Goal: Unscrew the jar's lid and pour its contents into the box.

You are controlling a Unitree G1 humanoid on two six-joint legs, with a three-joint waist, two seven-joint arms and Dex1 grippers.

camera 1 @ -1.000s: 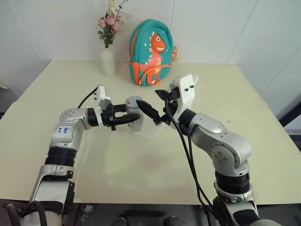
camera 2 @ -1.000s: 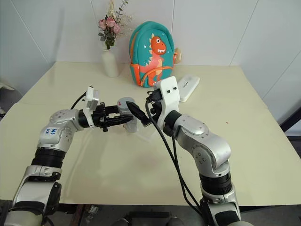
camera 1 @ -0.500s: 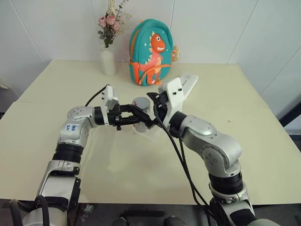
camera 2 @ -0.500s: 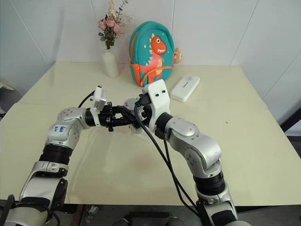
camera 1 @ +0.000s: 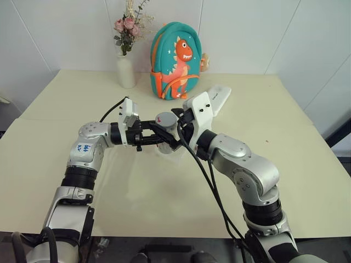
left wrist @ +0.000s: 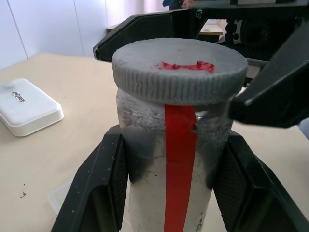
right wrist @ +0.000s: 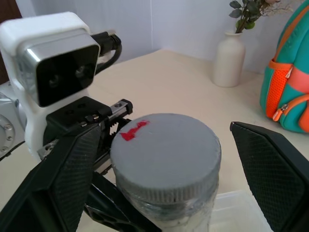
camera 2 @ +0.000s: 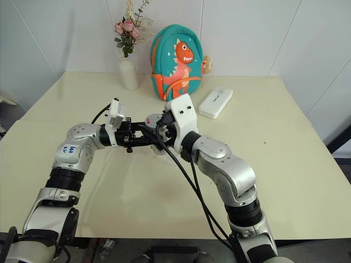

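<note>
Barely begun. Above the table (camera 1: 66,164), near its middle, held clear of the surface: the jar (left wrist: 169,193), clamped at its body by the left hand (left wrist: 169,179), fingers (left wrist: 104,188) pressed to either side below the threads. Upright, long axis vertical, mouth up. Beneath and just behind it on the table, the clear box (right wrist: 236,210), with no bits visible inside. Around the top of the jar, the right hand (right wrist: 164,159), spread wide, one finger (right wrist: 270,179) on each side of the lid (right wrist: 164,154) and not yet touching it. Lid seated flat on the threads, red mark on top, apparently not loosened. Contents not discernible through the frosted wall. Left to do, by the look of it: close on the lid, twist it off, tip the jar over the box.
</note>
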